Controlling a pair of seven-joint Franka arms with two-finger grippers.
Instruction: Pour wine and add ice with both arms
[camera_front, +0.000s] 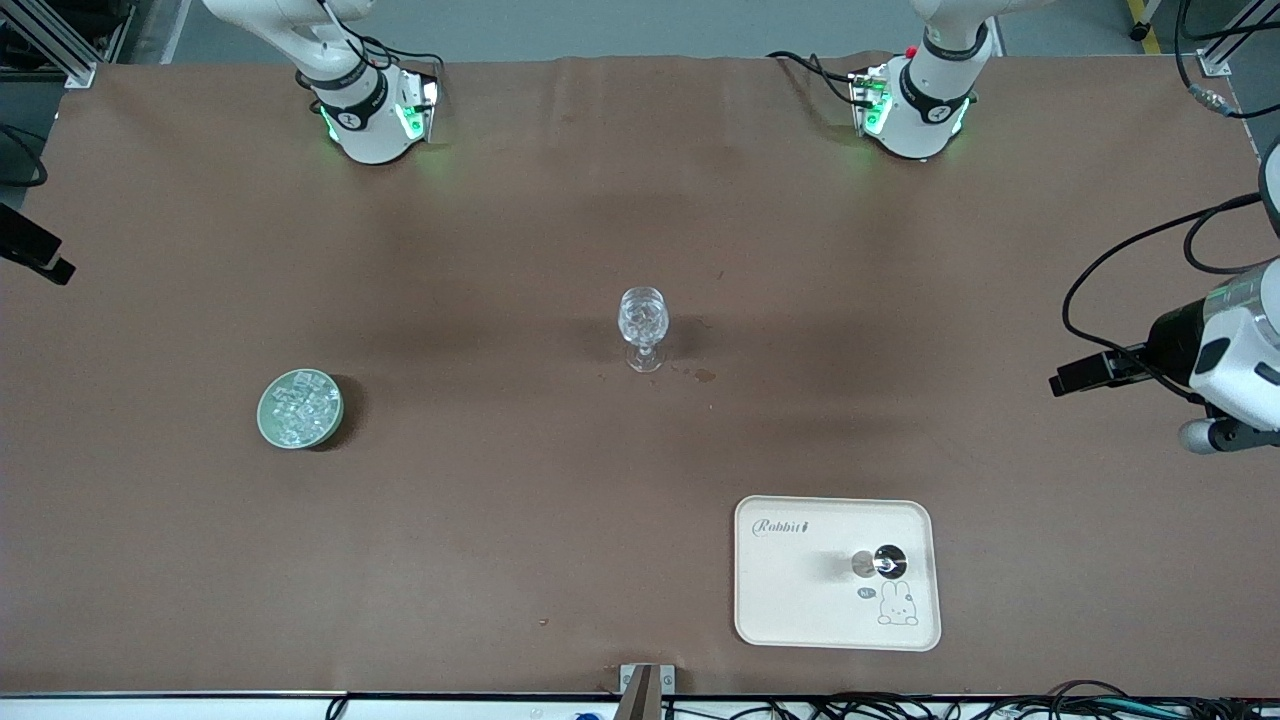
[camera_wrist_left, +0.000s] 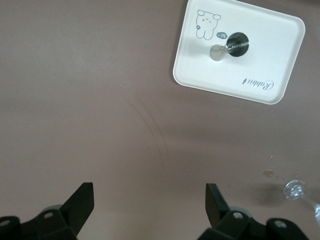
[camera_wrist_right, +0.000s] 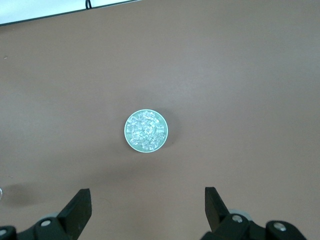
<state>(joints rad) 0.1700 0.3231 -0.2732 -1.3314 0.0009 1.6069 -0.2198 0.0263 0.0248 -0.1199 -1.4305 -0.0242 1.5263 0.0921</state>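
Both grippers high over table, jaws spread wide, holding nothing.
Right gripper (camera_wrist_right: 145, 212) over ice (camera_front: 299, 406) in green bowl (camera_front: 270, 425) w/ right arm's end; left gripper (camera_wrist_left: 150, 210) near tray (camera_wrist_left: 285, 75).

Bare cloth (camera_front: 500, 520) surrounds ice bowl (camera_front: 299, 408), glass (camera_front: 643, 326), tray (camera_front: 770, 610).

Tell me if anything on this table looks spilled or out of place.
Yes, slightly: a small brownish stain marks the cloth beside the stemmed glass's foot, like a dried drip. The ice sits neatly in its green bowl, and the bottle stands upright on the tray.
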